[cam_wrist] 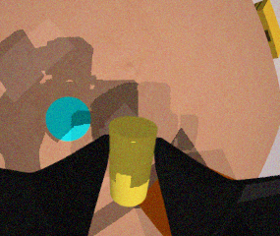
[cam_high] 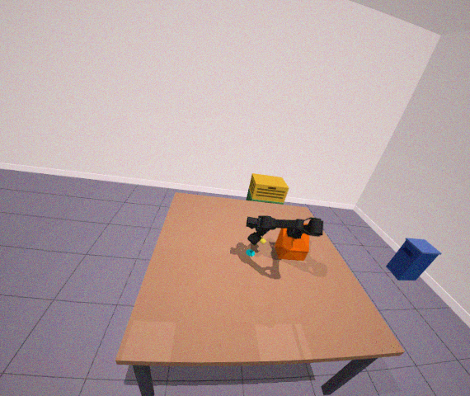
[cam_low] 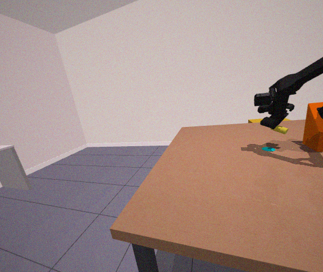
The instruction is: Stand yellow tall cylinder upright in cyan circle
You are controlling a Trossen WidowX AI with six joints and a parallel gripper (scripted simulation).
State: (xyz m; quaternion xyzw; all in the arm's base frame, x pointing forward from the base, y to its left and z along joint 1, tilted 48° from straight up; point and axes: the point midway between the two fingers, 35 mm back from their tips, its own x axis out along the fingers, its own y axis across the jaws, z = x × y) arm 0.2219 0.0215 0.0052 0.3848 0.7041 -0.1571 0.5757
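Note:
The yellow tall cylinder [cam_high: 263, 240] [cam_low: 281, 129] [cam_wrist: 130, 162] is held above the table, tilted, closer to lying than upright in the exterior view. My gripper [cam_low: 273, 127] [cam_wrist: 132, 142] is shut on it, with one finger on each side in the wrist view. The cyan circle [cam_high: 250, 252] [cam_low: 268, 149] [cam_wrist: 63, 115] lies flat on the table below, partly under the arm's shadow. In the wrist view it is to the left of the cylinder, apart from it. The cylinder's far end is hidden by the fingers in the exterior view.
The orange block [cam_high: 292, 249] [cam_low: 321, 141] stands by the arm's base on the wooden table [cam_high: 209, 298] [cam_low: 214, 190]. A yellow and green cabinet [cam_high: 268, 188] is beyond the table's back edge. A blue bin [cam_high: 413, 260] is off to the right.

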